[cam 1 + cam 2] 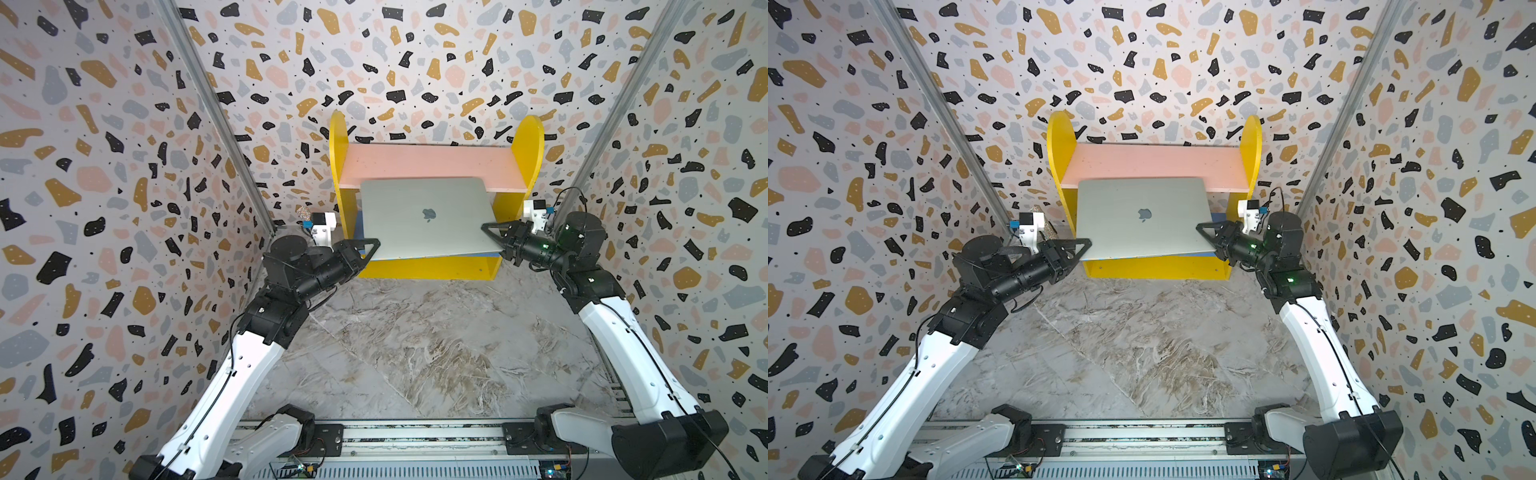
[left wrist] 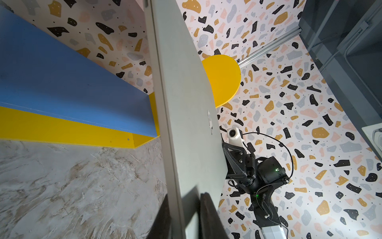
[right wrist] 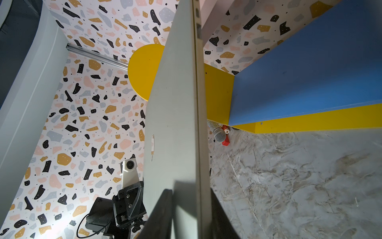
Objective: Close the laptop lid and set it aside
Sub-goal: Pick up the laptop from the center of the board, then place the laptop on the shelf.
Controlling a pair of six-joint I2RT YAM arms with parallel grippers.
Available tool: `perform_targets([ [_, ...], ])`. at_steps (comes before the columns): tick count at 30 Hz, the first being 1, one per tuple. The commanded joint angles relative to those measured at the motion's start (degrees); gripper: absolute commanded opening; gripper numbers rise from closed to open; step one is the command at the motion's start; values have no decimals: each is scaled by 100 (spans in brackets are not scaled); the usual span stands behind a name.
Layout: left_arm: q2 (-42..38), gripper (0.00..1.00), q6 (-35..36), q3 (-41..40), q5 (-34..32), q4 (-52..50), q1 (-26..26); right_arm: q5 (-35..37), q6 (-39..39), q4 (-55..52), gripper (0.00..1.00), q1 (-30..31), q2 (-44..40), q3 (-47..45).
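The silver-grey laptop (image 1: 428,220) (image 1: 1144,224) hangs in the air in front of the yellow shelf unit, slightly tilted. The laptop lid (image 1: 430,199), with the apple logo, faces up and lies flat against the base; the wrist views show the laptop (image 2: 186,103) (image 3: 175,124) edge-on with only a thin seam. My left gripper (image 1: 372,245) (image 1: 1086,245) (image 2: 184,198) is shut on its left edge. My right gripper (image 1: 488,230) (image 1: 1202,228) (image 3: 192,192) is shut on its right edge. The keyboard and screen are hidden.
The yellow shelf unit (image 1: 338,145) stands against the back wall, with a pink upper shelf (image 1: 428,162) and a blue lower shelf (image 2: 72,82) under the laptop. A microphone (image 3: 219,134) and a red item (image 3: 225,142) lie beside the unit. The marble tabletop (image 1: 415,345) spreads in front.
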Motion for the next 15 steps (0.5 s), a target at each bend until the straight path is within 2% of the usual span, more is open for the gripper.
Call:
perform_targets([
  [1,203,5,432,275,929,968,-112,-790,-122,712,28,306,-61,529],
  [15,910,4,215,745,1208,1284,237,-759,-148,738,28,306,583,1088],
])
